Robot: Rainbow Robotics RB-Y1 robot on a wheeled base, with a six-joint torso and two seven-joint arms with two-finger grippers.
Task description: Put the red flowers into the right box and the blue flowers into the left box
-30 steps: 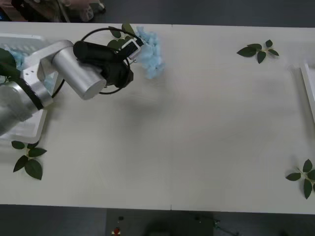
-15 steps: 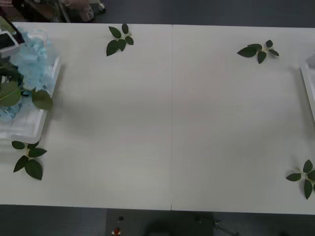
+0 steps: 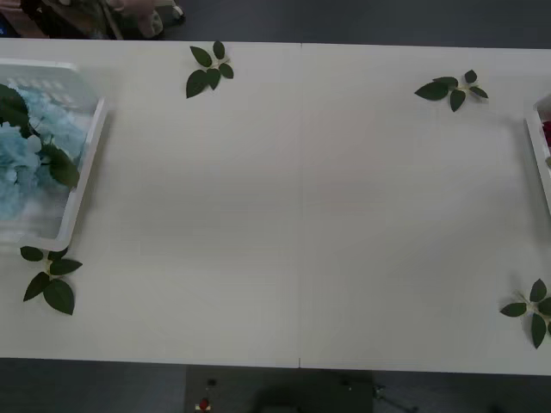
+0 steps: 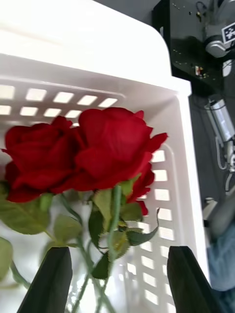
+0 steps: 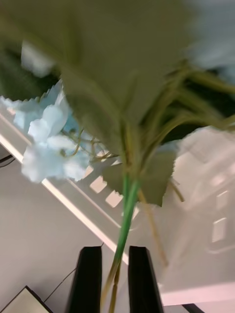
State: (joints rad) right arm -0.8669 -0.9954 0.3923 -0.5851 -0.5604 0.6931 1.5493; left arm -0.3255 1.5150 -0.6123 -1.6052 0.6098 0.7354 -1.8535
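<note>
My left gripper's (image 5: pixel 115 276) fingers (image 5: pixel 88 279) are nearly closed but opening around the thin green stem of one of the blue flowers (image 5: pixel 49 146). I am releasing it low on the stem as the fluffy head and big leaves hang clear over the slotted base of the left box (image 5: pixel 98 215). My right gripper's (image 4: pixel 117 281) fingers (image 4: pixel 51 279) stand wide apart with nothing between them, hovering over the red flowers (image 4: pixel 93 151), which lie inside the right box (image 4: pixel 183 161), blooms near its corner.

Farther out, in the front view, the bench (image 3: pixel 301 215) carries pale blue heads bunched in the left box (image 3: pixel 86 159) at its left end. The right box's (image 3: pixel 535 151) thin white edge shows at the right end. Leaf sprigs (image 3: pixel 208 69) sit scattered, apart from both boxes. I judge the sorting nearly finished.
</note>
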